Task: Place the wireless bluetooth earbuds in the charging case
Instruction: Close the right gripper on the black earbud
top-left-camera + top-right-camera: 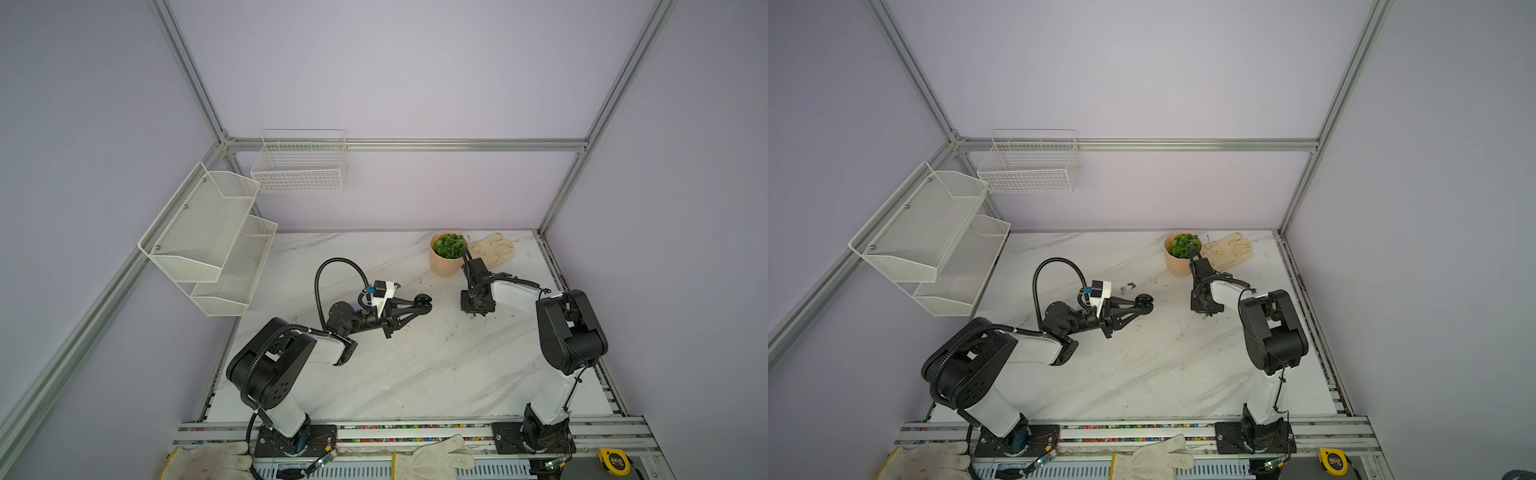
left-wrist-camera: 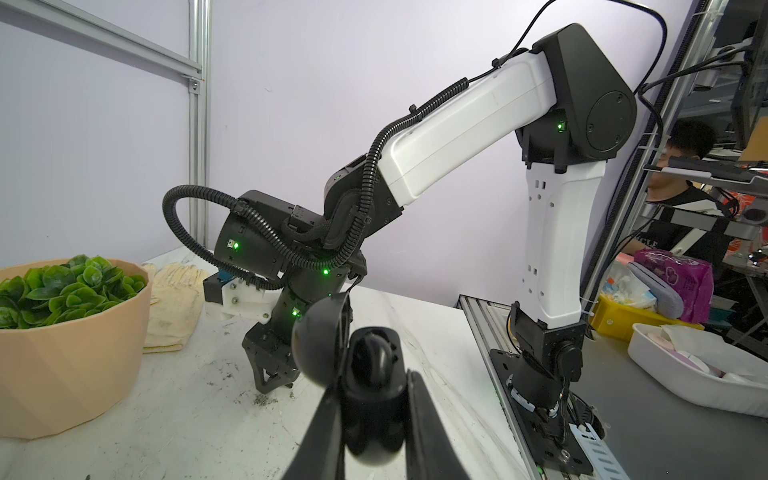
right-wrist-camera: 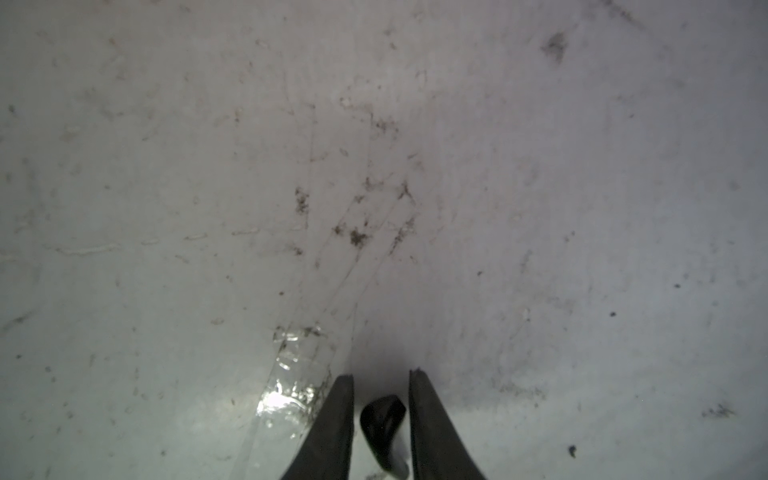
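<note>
Fingers (image 3: pixel 332 428) of the right gripper (image 3: pixel 381 373) point down at the marble table (image 1: pixel 415 365), flanking a black earbud (image 3: pixel 382 419). They do not pinch it firmly. The earbud's long axis runs along the fingers, rounded head toward the tips. Well apart, the left gripper (image 1: pixel 417 306) clamps the charging case (image 2: pixel 374 386), lid swung open.

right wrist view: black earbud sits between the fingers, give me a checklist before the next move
1. Black earbud between the fingers of the right hand: ok.
2. That hand closed firmly on it: no; slim gaps show on both sides.
3. Black charging case held in the left hand: ok.
4. Case lid open: ok.
5. Free seat inside the case: cannot tell.
</note>
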Controlling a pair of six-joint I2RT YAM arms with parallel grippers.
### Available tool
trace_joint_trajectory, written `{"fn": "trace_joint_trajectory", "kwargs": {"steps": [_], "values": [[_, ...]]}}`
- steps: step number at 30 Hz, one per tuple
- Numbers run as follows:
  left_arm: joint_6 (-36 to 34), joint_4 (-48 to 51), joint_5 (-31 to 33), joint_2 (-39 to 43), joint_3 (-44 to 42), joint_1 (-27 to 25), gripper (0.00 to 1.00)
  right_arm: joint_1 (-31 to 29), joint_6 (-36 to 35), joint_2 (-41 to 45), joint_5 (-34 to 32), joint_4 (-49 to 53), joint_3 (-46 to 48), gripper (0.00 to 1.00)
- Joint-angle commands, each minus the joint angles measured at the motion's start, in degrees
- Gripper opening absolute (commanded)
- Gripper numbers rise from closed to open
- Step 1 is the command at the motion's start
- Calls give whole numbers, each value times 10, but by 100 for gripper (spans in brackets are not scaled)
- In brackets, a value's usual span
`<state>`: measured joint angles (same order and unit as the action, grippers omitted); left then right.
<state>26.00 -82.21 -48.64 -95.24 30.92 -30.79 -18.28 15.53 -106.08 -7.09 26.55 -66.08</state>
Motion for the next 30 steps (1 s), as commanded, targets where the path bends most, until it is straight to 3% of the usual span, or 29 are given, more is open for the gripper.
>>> {"fn": "trace_joint_trajectory", "kwargs": {"steps": [1,22,30], "values": [[4,-38,-3,-3,23,2,0,1,-3,-13,-11,18,-4,27],[9,-38,-6,-7,28,2,0,-1,-1,6,-5,32,7,29],[7,-39,-4,-6,28,2,0,-2,2,7,0,31,10,25]]}}
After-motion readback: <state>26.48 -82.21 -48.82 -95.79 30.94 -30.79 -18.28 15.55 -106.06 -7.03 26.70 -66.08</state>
